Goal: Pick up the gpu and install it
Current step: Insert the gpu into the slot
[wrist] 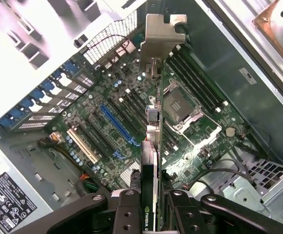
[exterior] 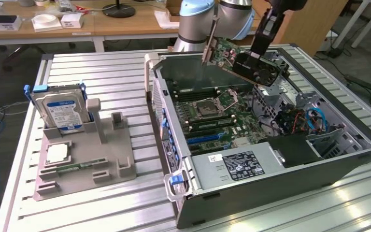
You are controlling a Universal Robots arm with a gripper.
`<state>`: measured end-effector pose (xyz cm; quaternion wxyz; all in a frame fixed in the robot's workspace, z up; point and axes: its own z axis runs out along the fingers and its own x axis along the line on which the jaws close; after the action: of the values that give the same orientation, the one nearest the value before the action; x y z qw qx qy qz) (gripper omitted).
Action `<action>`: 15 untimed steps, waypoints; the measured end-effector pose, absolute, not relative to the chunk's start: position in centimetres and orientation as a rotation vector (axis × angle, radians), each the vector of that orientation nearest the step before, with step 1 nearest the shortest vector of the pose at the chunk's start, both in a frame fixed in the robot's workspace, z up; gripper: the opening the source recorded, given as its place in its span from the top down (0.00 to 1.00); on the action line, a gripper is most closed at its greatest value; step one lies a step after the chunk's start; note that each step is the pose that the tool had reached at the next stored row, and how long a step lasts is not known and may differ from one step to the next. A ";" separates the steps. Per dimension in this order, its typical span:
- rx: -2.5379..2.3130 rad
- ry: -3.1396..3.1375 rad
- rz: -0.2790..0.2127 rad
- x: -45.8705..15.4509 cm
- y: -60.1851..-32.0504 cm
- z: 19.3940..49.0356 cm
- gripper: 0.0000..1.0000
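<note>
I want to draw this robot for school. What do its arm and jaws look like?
The arm is made of thick, round, silver-grey tubes, with a light blue cap on one joint. Its jaws are black, built from flat bars with small round screw heads along them.

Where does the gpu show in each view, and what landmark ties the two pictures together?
Exterior view: gpu held tilted above the open computer case, upper middle.
Wrist view: gpu edge-on, gripped in the hand, over the motherboard.
Shared landmark: the CPU socket.
</note>
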<state>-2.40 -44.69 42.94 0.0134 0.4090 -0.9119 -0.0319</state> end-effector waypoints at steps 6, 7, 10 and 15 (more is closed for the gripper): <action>1.323 -2.825 -0.094 -2.4 -44.7 42.9 0.74; 1.335 -2.824 -0.090 -2.4 -44.7 42.9 0.74; 1.365 -2.834 -0.074 -2.4 -44.7 42.8 0.74; 1.425 -2.838 -0.053 -2.4 -44.7 42.7 0.74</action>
<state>-2.41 -44.69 42.69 -0.0172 0.4487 -0.8934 -0.0166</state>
